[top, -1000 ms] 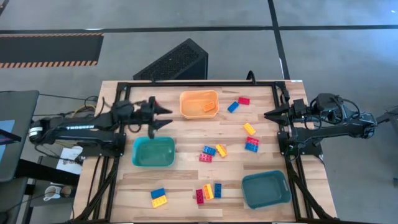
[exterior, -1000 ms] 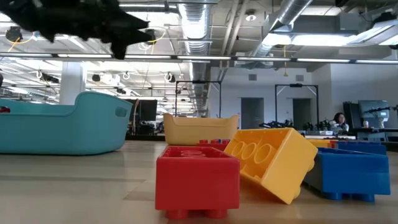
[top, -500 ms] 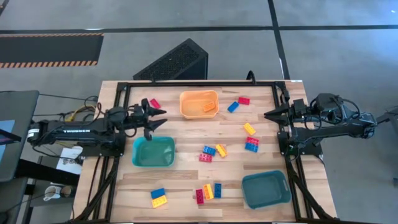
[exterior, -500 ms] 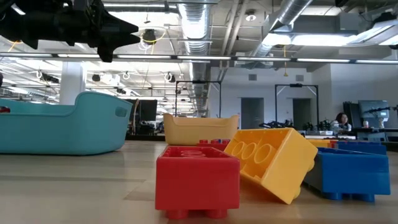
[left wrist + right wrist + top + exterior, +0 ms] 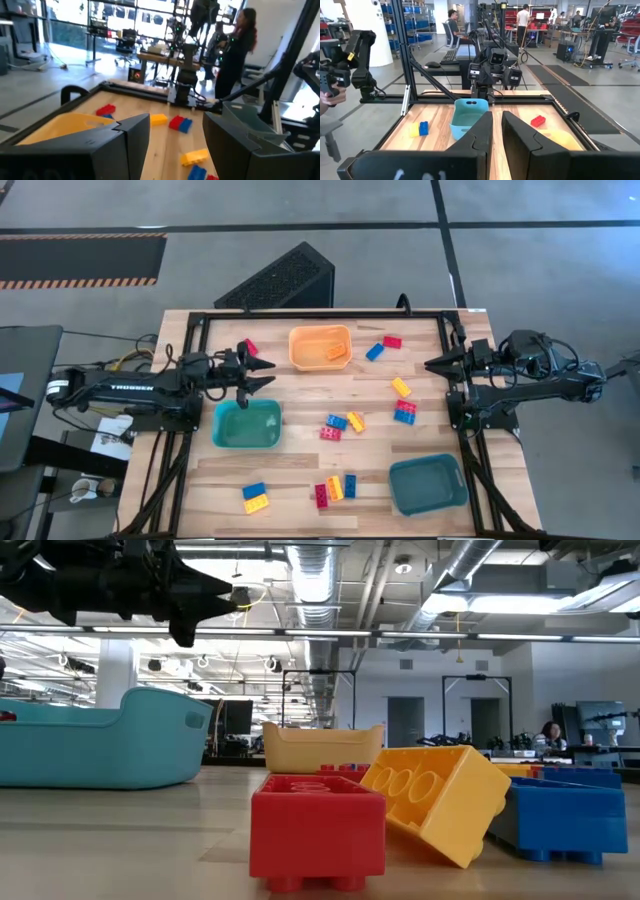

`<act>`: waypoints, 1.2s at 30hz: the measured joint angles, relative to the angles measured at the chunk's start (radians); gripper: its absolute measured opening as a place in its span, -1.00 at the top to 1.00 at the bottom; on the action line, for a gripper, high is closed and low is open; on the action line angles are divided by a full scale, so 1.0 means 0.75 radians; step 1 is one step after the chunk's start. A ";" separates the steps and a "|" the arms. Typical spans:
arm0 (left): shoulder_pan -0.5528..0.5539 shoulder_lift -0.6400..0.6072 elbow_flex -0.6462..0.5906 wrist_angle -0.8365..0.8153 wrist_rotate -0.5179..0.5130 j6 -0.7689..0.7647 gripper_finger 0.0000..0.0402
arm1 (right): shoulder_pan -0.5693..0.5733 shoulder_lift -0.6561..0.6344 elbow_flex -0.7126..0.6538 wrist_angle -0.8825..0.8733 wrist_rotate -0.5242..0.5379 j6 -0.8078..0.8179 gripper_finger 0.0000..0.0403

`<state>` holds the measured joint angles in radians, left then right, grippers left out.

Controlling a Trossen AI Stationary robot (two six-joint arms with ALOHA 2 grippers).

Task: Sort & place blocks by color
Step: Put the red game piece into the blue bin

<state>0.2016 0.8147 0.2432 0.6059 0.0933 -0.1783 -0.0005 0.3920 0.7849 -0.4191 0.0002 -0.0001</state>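
Left gripper [image 5: 262,373] hovering just beyond the far edge of the near-left teal bin [image 5: 246,425], fingers spread wide apart and holding nothing; same wide, bare gap between the fingers [image 5: 127,142] in the left wrist view. Right gripper [image 5: 432,364] parked at the right edge of the table [image 5: 300,470], well away from that teal bin, fingers close together with only a narrow slit between them and nothing held. Blocks scattered across the wood: a red block [image 5: 249,347] just beyond the left gripper, farther from the teal bin; a blue block [image 5: 375,351] and a red one [image 5: 392,341] to the right of the orange bin [image 5: 320,346]; a yellow block [image 5: 401,387] and a red-and-blue pair [image 5: 405,412] farther right of the teal bin; a blue, red and yellow cluster [image 5: 340,423] just to its right; a blue and yellow pair [image 5: 255,497] in front of it; a red, yellow and blue trio [image 5: 335,488] between that pair and the second teal bin [image 5: 428,484]. One small block-like piece lying inside the orange bin.
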 joint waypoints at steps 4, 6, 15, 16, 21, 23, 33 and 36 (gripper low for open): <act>0.001 0.059 0.000 0.005 -0.082 -0.022 0.16 | 0.000 0.000 0.000 0.000 -0.001 0.000 0.67; 0.001 0.084 0.000 0.023 -0.100 -0.050 0.16 | 0.000 0.000 0.000 0.000 0.000 0.000 0.67; 0.000 0.103 0.001 0.066 -0.036 -0.072 0.16 | 0.000 0.000 0.000 0.000 0.000 0.000 0.67; 0.000 0.104 0.001 0.075 -0.037 -0.068 0.16 | 0.000 0.000 0.000 0.000 0.000 0.000 0.67; 0.000 0.104 0.001 0.177 -0.038 -0.037 0.16 | 0.000 0.000 0.000 0.000 0.000 0.000 0.67; 0.000 0.103 0.002 0.234 -0.038 -0.035 0.16 | 0.000 0.000 0.000 0.000 -0.001 0.000 0.67; 0.000 0.103 0.005 0.301 -0.102 -0.033 0.16 | 0.000 0.000 0.000 0.000 0.000 0.000 0.67; 0.000 0.103 0.005 0.301 -0.106 -0.033 0.16 | 0.000 0.000 0.000 -0.001 0.000 -0.001 0.67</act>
<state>0.2016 0.8921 0.2470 0.8318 0.0139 -0.2032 -0.0006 0.3923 0.7849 -0.4199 0.0002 -0.0007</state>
